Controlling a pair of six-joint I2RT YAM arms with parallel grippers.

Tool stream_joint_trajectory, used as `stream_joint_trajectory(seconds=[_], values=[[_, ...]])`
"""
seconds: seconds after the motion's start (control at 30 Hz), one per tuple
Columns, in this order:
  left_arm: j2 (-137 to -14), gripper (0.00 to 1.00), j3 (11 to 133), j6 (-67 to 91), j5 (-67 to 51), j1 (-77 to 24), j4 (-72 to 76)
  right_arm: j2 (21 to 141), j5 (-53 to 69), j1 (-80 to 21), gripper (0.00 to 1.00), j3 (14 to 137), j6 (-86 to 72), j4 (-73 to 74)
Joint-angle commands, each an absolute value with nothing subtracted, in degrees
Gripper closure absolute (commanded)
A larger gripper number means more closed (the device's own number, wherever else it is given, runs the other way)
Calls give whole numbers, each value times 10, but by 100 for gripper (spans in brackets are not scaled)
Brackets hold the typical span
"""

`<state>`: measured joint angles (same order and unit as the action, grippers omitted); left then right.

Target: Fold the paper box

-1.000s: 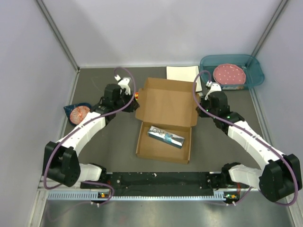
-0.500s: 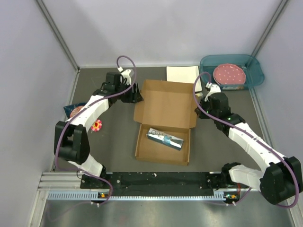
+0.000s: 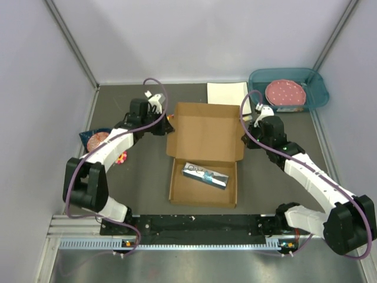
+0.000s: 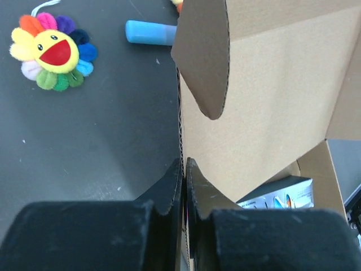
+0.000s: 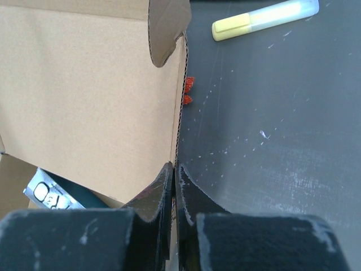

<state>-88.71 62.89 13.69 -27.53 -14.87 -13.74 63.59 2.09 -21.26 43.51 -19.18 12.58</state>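
Observation:
The brown cardboard paper box (image 3: 205, 154) sits mid-table with its lid (image 3: 206, 131) raised and a silver-blue packet (image 3: 205, 174) inside the tray. My left gripper (image 3: 168, 125) is shut on the lid's left edge; in the left wrist view (image 4: 184, 169) the fingers pinch the corrugated edge, beside the lid panel (image 4: 265, 96). My right gripper (image 3: 246, 137) is shut on the lid's right edge, shown pinched in the right wrist view (image 5: 175, 172) beside the lid panel (image 5: 90, 96).
A white square plate (image 3: 228, 94) lies behind the box. A teal tray (image 3: 314, 94) with a pink dotted plate is at the back right. A flower toy (image 4: 53, 52), a blue marker (image 4: 151, 32), a yellow highlighter (image 5: 265, 19) and a blue bowl (image 3: 94, 140) lie around.
The left arm was already at the lid's left edge and closed on it. The lid has tipped up toward the tray. The right gripper keeps its hold.

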Motion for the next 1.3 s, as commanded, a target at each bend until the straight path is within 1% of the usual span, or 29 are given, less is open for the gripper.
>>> stream_joint_trajectory(seconds=[0.0,0.1,0.13,0.17,0.23,0.27,0.37,0.53,0.7,0.83,0.87,1.0,1.07,1.13,1.27], values=[[-797,94,526,170,-280,-166,7,621,26,-221,100,432,-194,111],[-736,95,462,158,-223,-213,82,610,14,-236,100,431,-207,111],[-727,95,448,149,-181,-230,95,606,5,-243,100,429,-211,108],[-718,94,435,124,-158,-271,118,602,2,-256,100,422,-214,105],[-696,94,401,94,-103,-315,144,585,-32,-273,100,410,-221,88],[-691,95,387,71,-53,-356,165,578,-40,-290,100,393,-221,82],[-675,94,348,69,15,-397,227,554,-57,-302,100,357,-234,59],[-645,94,291,78,91,-404,314,531,-59,-310,100,332,-238,68],[-617,95,263,19,179,-403,369,513,-43,-313,100,331,-228,102],[-611,94,208,-34,188,-403,515,501,-41,-325,100,317,-225,105],[-613,95,196,-36,185,-403,561,498,-42,-329,100,308,-227,104],[-635,95,181,-27,168,-403,634,498,-41,-334,100,288,-235,77],[-650,95,164,-8,194,-410,678,496,-46,-341,100,276,-241,50],[-667,95,149,-4,222,-423,757,494,-47,-347,100,264,-247,19],[-738,95,103,-25,290,-457,913,504,-61,-373,100,262,-251,7]])
